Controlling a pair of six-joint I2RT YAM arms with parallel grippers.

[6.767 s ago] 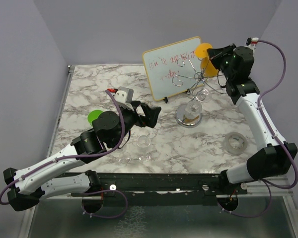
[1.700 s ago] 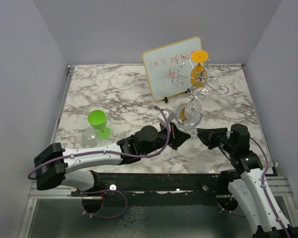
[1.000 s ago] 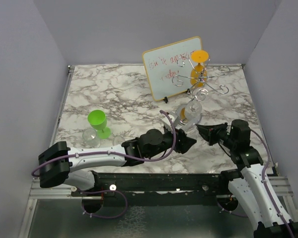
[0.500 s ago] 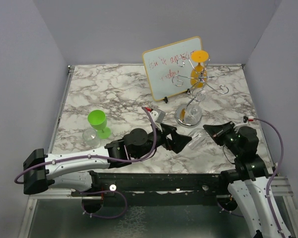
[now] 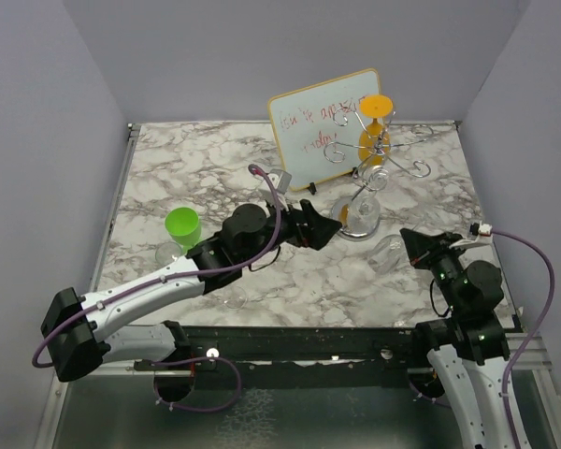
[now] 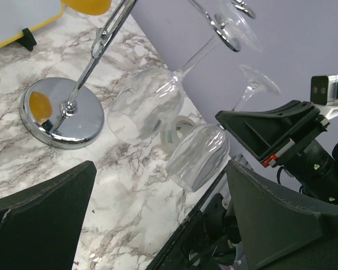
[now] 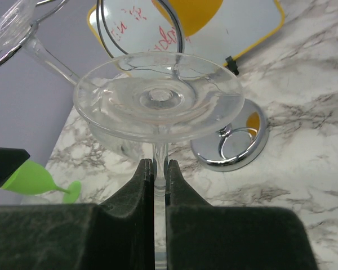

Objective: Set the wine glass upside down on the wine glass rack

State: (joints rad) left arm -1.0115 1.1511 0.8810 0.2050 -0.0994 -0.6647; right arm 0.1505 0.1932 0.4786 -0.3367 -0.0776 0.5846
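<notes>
Marble desk [image 5: 187,168] carrying one wine glass rack [image 5: 379,159], on which two glasses hang: one orange glass [image 5: 376,122] and one clear glass [image 6: 146,104], the latter plain in the left wrist view. Here the left end effector [image 5: 320,227] is released, holding nothing. The right end effector [image 7: 156,169] grasps by its stem the wine glass [image 7: 158,98], tilted bowl-down in the air beside the rack.
</notes>
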